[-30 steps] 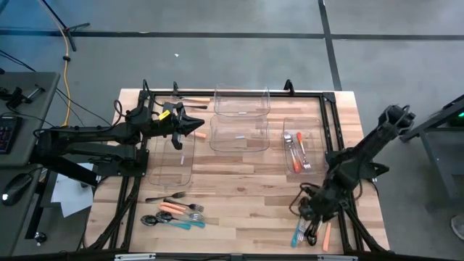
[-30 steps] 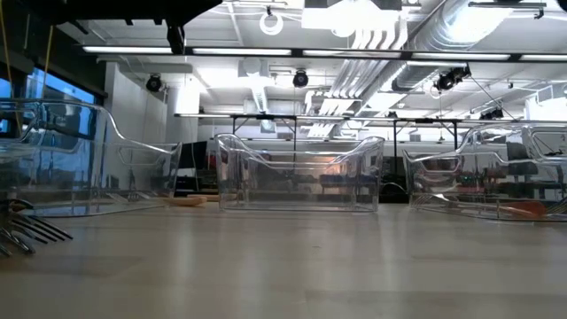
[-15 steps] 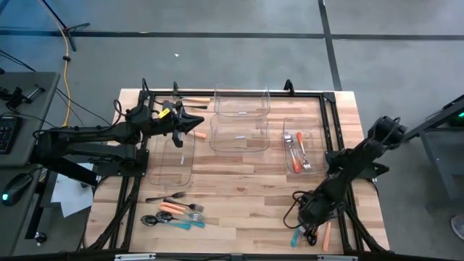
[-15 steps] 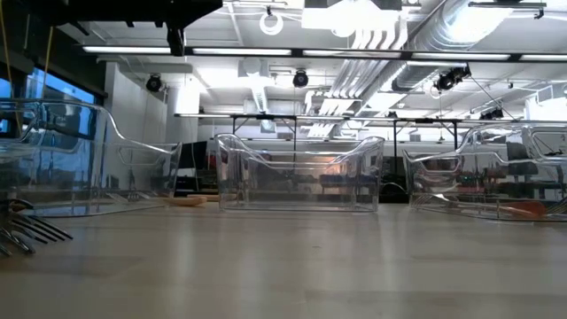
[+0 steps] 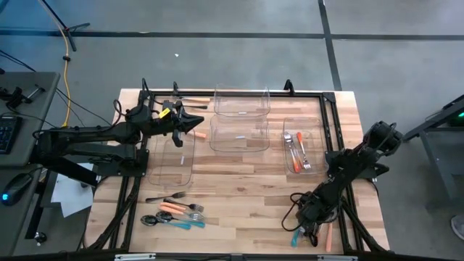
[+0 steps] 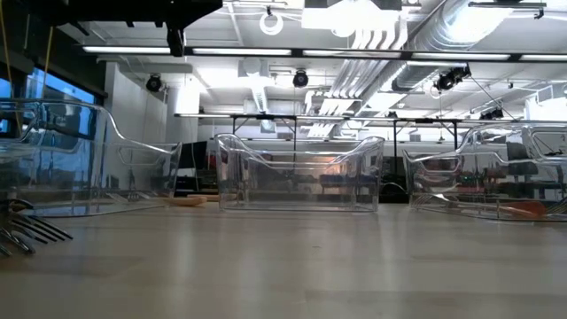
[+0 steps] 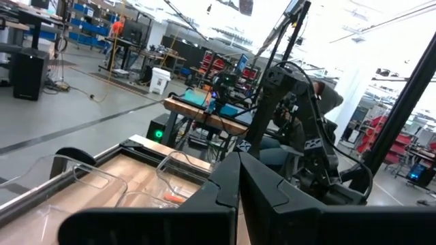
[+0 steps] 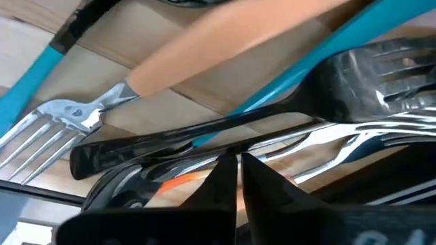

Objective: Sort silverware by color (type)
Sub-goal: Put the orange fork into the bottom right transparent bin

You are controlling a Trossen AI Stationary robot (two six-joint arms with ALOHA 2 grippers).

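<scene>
Seen from above: a light wooden desk (image 5: pixel 239 181) edged by a black frame, with four clear plastic bins on it. Largest, a long bin (image 5: pixel 171 158) on the left side, nothing visible inside. Next, two squarish bins in the middle: one at the far edge (image 5: pixel 241 102), one just in front of it (image 5: pixel 239 135), neither with visible contents. Smallest, a narrow bin (image 5: pixel 299 153) to the right, holding a few pieces of silverware, an orange handle (image 5: pixel 299 139) among them. At the near left of the desk, a loose cluster of silverware (image 5: pixel 174 211): orange, teal and black handles lying side by side and overlapping. At the near right corner, a second pile of silverware (image 5: pixel 313 233), partly covered by the right arm bent low over it. Right gripper (image 5: pixel 307 221) down in that pile with fingers drawn together; in the right wrist view, fingertips nearly meeting just beside a black-handled piece (image 8: pixel 184 139), with an orange handle (image 8: pixel 225 47), teal handles and shiny fork tines crowded close around; whether anything is actually pinched, cannot tell. Left arm stretched across the far left of the desk, left gripper (image 5: pixel 194 125) closed and raised over the far end of the long bin. A few orange- and black-handled pieces (image 5: pixel 194 99) lying toward the far edge of the desk, near the left gripper. Fork tines (image 6: pixel 35 230) at the left edge of the low view.
</scene>
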